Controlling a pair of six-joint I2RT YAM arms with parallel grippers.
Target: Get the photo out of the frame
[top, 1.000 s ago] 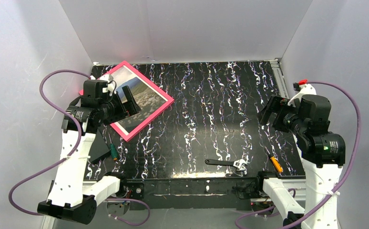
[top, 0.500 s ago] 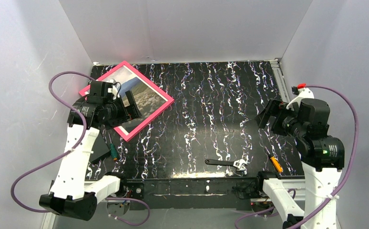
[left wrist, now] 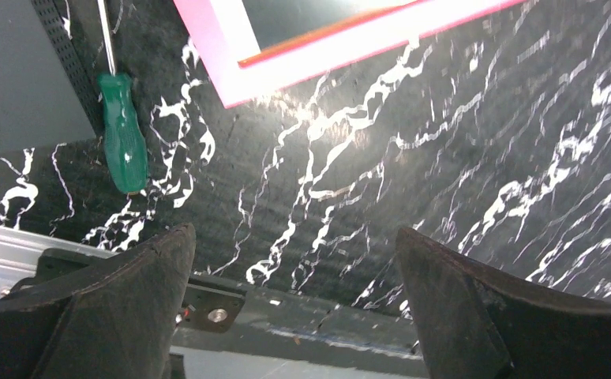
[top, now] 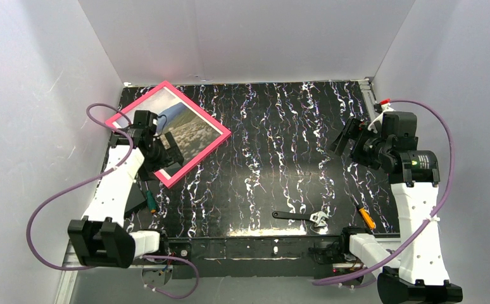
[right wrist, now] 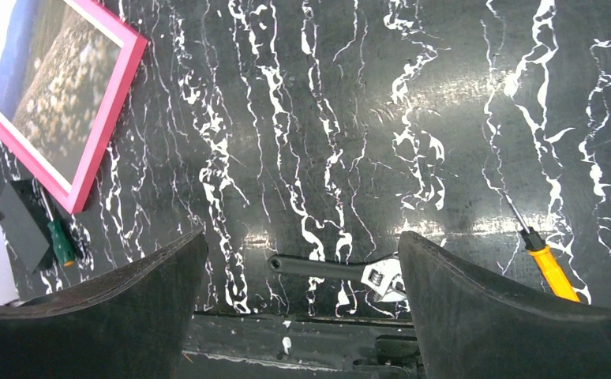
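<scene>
Black marbled table [top: 280, 145], white walls all round, and nothing of the job done as far as I can see. The photo [top: 192, 130] sits in the frame [top: 199, 158], picture side up, flat on the far left of the table. Everything is left to do: take hold of the frame, get at its back (which must be underneath, I'd guess, since none of it shows) and draw the print out.

The left gripper [top: 165, 159] hangs over the frame's near corner, jaws spread wide and gripping nothing. From its own wrist camera, only bare table shows between the fingers. The pink corner lies ahead of the fingertips and a little to one side, not inside the gap, and I see no contact with it.

The right gripper [top: 342, 136] is spread just as wide, also empty. It is well apart from the frame, which lies far ahead of it and off to one side across the table. A wrench [right wrist: 338, 271] lies nearer its jaws than the frame does.
</scene>
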